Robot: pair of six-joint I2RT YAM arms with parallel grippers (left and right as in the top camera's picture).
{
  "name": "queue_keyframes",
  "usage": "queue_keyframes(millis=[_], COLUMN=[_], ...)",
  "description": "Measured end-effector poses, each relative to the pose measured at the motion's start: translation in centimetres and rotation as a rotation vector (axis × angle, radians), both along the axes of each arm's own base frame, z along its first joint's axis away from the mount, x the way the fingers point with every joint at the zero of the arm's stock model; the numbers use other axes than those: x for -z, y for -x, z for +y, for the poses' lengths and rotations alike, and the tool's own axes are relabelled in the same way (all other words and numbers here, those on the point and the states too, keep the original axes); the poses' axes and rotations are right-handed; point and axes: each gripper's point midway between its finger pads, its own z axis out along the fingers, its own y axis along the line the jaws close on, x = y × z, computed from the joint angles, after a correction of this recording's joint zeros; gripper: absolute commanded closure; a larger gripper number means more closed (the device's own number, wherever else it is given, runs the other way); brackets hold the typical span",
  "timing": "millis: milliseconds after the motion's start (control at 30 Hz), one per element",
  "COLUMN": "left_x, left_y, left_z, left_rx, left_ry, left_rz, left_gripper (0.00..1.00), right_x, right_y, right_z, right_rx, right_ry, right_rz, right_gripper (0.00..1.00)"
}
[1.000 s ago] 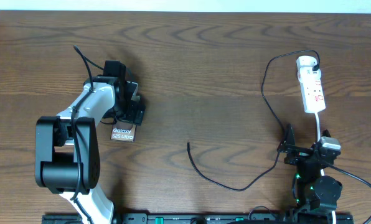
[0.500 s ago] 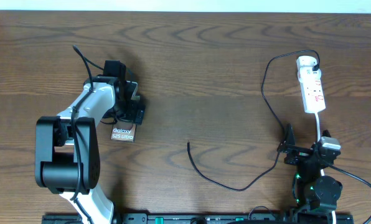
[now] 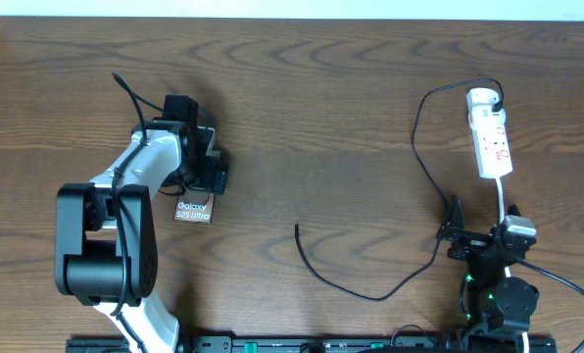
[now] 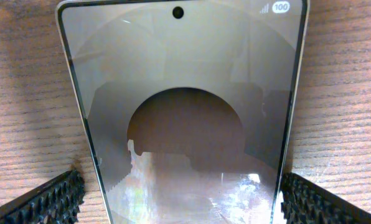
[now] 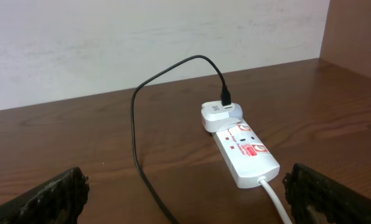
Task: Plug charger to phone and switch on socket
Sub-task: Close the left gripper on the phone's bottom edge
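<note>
The phone [image 3: 193,210] lies flat on the wooden table, its lettered end showing below my left gripper [image 3: 206,178]. In the left wrist view the phone [image 4: 185,93] fills the frame and my left gripper [image 4: 182,196] is open, one finger on each long side, the right pad almost at the edge. The charger [image 3: 421,167] runs from an adapter on the socket [image 3: 490,132] in a long loop to its free tip [image 3: 297,227] on the table. My right gripper [image 3: 456,235] is open and empty. It faces the socket [image 5: 244,152] and the charger [image 5: 136,124].
The socket's white cord [image 3: 505,201] runs down toward the right arm's base [image 3: 503,299]. The left arm's base [image 3: 196,348] stands at the front left. A pale wall [image 5: 142,37] rises behind the table's far edge.
</note>
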Motion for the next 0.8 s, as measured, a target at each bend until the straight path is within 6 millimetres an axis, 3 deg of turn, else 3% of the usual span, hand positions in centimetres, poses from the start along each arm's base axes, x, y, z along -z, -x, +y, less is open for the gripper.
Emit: queue_keyframes(millis=[167,367,467,800], left_x=[0.00,0.00,0.00,0.00], left_y=[-0.01,-0.01,-0.01,0.01], left_z=[-0.01,-0.01,-0.01,-0.01], left_rx=[-0.003,-0.004,-0.004,-0.007], left_ry=[0.001,0.001,0.001,0.001], left_rz=[0.000,0.000,0.000,0.001], left_gripper=[0.00,0.04,0.13,0.14], right_x=[0.00,0.00,0.00,0.02], right_y=[0.00,0.00,0.00,0.00], right_z=[0.00,0.00,0.00,0.00], right_rx=[0.000,0.000,0.000,0.000], right_ry=[0.000,0.000,0.000,0.000], right_rz=[0.000,0.000,0.000,0.000], right_gripper=[0.01,0.01,0.01,0.01])
